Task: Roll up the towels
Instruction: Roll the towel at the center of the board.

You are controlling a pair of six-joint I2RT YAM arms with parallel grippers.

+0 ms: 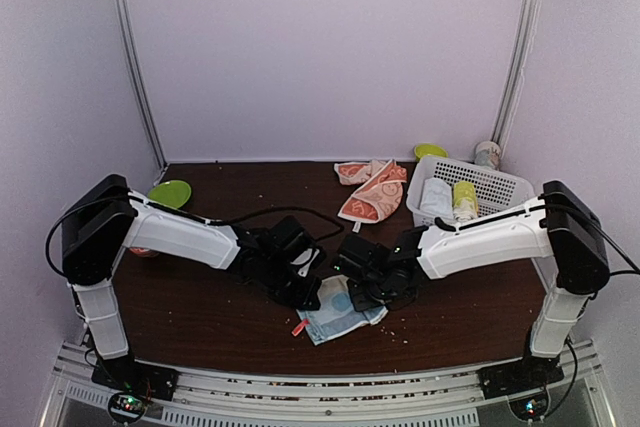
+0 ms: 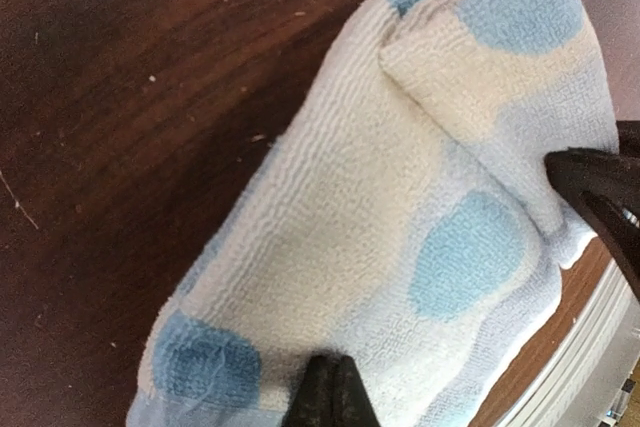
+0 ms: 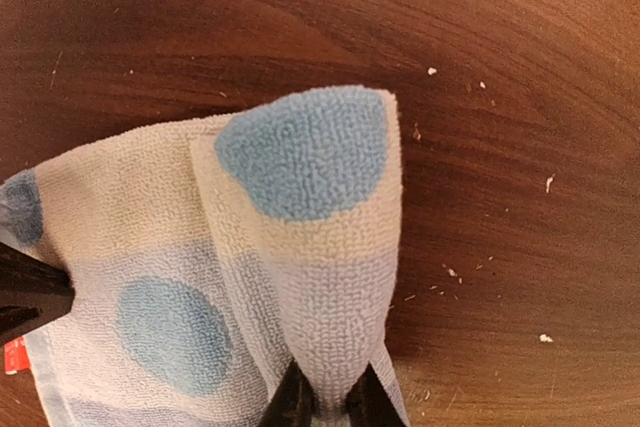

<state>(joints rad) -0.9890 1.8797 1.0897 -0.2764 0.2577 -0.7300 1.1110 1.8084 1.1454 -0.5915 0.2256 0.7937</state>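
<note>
Top external view puts the blue towel [image 1: 340, 313] nearest, lying crumpled on the table [image 1: 200, 327] just ahead of the arm bases. Its red tag [image 1: 300, 327] pokes out at the near left corner, and both arms bend inward so that their tools meet over it. The left gripper [image 1: 306, 292] sits on the towel's left side. Its wrist view shows the tips pressed tight together at the cloth's edge, but I cannot tell whether any cloth is nipped between them. The right gripper [image 1: 365, 292] sits on the towel's right side. In its wrist view a folded ridge of cloth runs down between the nearly closed tips, so it is pinching that fold. I judge that one tool works each side so the fold can be turned over evenly to start a roll. The towel is only loosely doubled, not yet rolled. Farther back the orange towel [image 1: 372, 190] lies bunched and untouched, well apart from both grippers. Just right of it a basket [image 1: 500, 187] holds a white roll [image 1: 437, 197] and a yellow-green roll [image 1: 465, 199] side by side, which suggests finished rolls go there. A green plate [image 1: 170, 193] sits at the far left.
</note>
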